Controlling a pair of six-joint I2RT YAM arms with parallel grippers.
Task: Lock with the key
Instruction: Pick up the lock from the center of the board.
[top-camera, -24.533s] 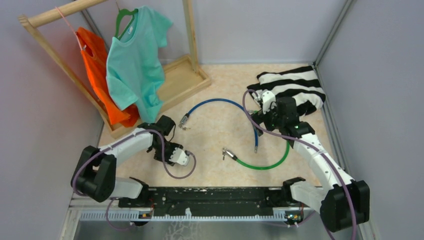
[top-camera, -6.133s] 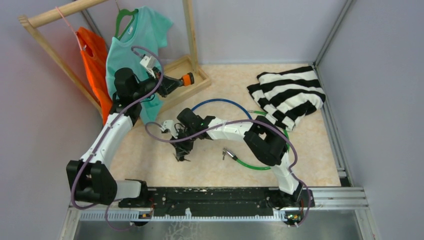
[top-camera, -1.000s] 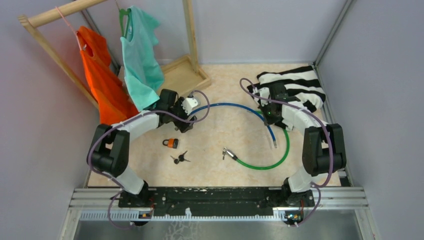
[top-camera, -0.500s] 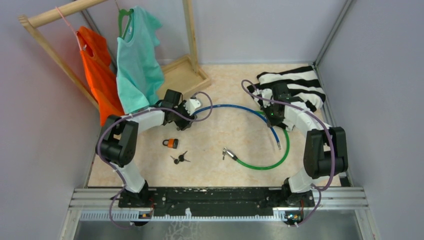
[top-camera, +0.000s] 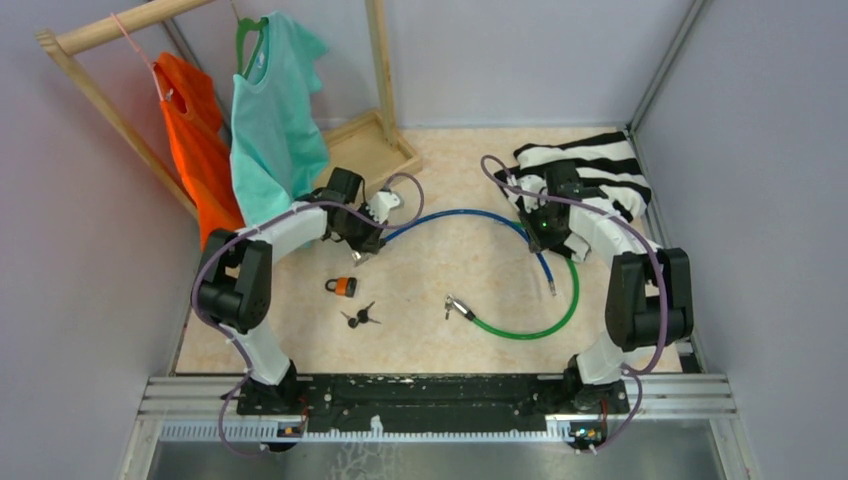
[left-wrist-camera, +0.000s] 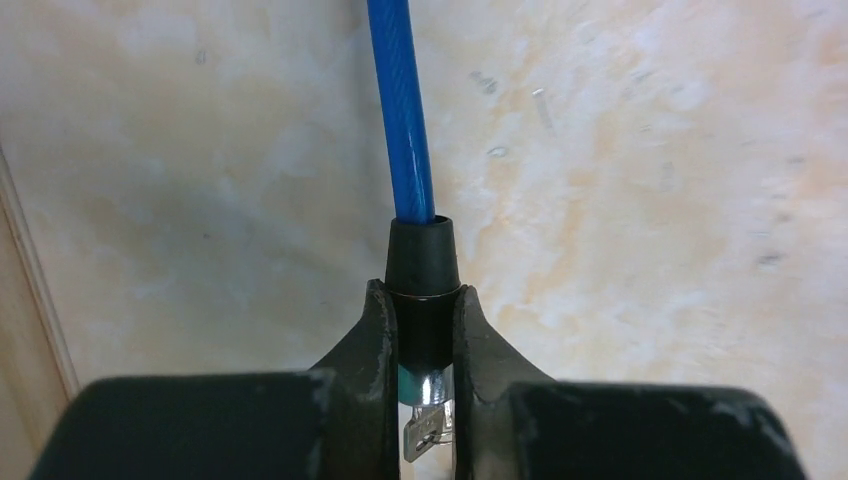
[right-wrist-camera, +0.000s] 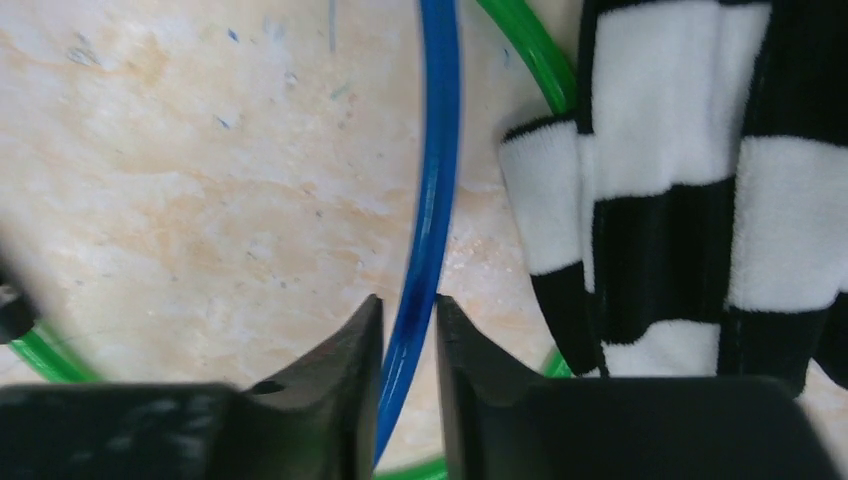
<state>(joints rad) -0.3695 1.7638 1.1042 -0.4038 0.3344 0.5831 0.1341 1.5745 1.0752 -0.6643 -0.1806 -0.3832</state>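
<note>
Inside the closed left tool (left-wrist-camera: 423, 298), the end of the blue cable (left-wrist-camera: 400, 110) — its middle between the open fingers of the right tool (right-wrist-camera: 408, 302).

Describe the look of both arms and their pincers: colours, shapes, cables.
Both the left arm and the right arm have white links between bulky black joints, with a purple cable looping along each. The left pincer and right pincer each have two black fingers, scuffed, wide at the base and narrowing to the tips.

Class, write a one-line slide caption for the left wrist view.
Left tool clamped on the black end sleeve of the blue cable, above the marbled table.
</note>
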